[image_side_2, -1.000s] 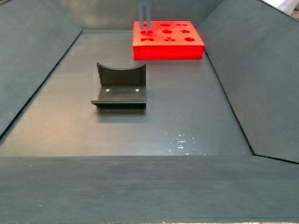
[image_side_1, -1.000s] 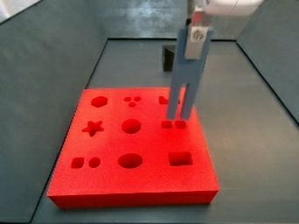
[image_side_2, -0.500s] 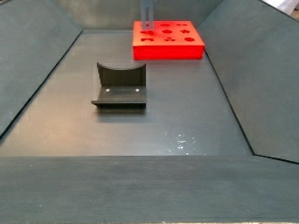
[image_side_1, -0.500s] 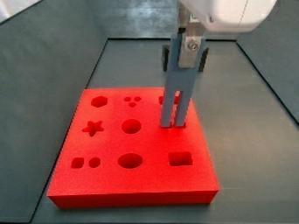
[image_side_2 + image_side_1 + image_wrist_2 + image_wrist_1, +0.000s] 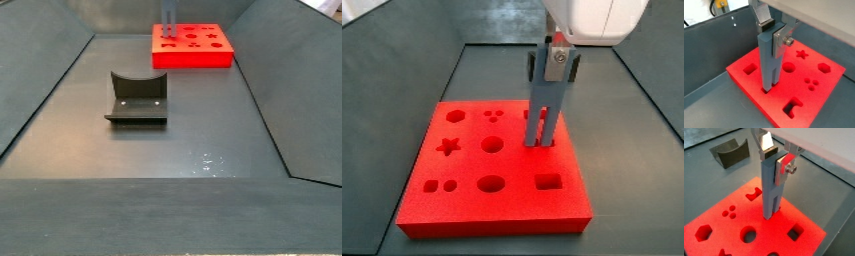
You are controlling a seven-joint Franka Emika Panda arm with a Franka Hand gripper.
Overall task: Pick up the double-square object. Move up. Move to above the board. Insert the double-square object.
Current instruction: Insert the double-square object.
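The gripper (image 5: 776, 159) is shut on the top of the double-square object (image 5: 771, 190), a tall grey-blue bar held upright. Its two prongs sit at the mouth of a cut-out of the red board (image 5: 811, 240). Both wrist views show this; the bar (image 5: 768, 65) stands near one edge of the board (image 5: 824, 90). In a side view the gripper (image 5: 556, 60) holds the bar (image 5: 543, 115) upright over the board's (image 5: 502, 205) right side, prongs entering the holes. In a side view the board (image 5: 194, 50) lies at the far end, with the bar (image 5: 167, 15) just showing above it.
The dark U-shaped fixture (image 5: 136, 98) stands on the grey floor mid-bin, also in a wrist view (image 5: 731, 153). Sloped grey walls enclose the bin. The board shows star, circle, hexagon and square cut-outs.
The gripper has lowered with the bar; its prongs, just above the board a second ago, now sit at the mouth of the cut-out.
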